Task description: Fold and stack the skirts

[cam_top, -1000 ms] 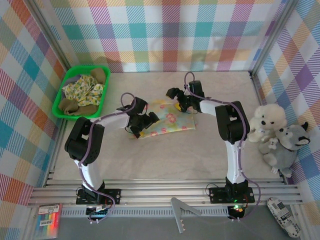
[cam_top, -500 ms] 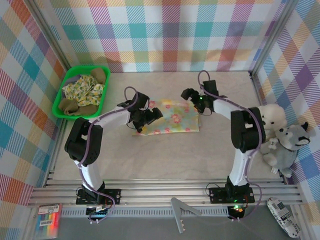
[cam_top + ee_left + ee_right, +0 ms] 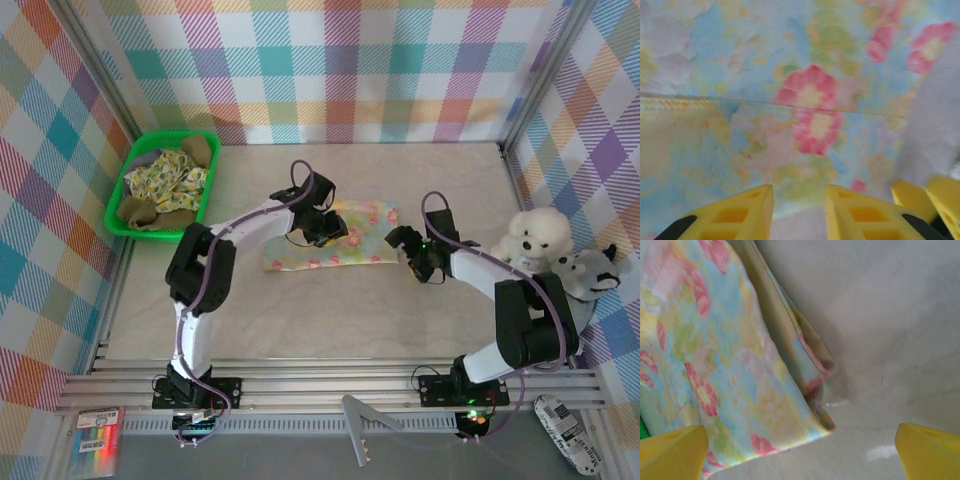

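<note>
While your left claw rests over the floral skirt, that skirt lies folded into a long band on the table. The band runs left to right and is tilted a little. Your left claw sits over its middle.

From the left wrist camera, the left claw shows its two yellow fingers close together with a narrow gap. The floral skirt lies directly beneath them, and a hemmed edge crosses the picture. I cannot tell whether those fingers nip a fold of cloth or merely press on it.

Your right claw stands just beside the skirt's right end, over bare table. From the right wrist camera, the right claw is spread wide, one yellow fingertip at each lower corner, and it holds nothing. The floral skirt shows its stacked layers and one corner below and to the left.

Note the green basket at the far left of the table. It holds a yellow-green print garment, olive-brown cloth and a sliver of grey-lavender cloth, all crumpled. A white plush toy and a grey plush toy sit at the right edge, well apart from the skirt.
</note>
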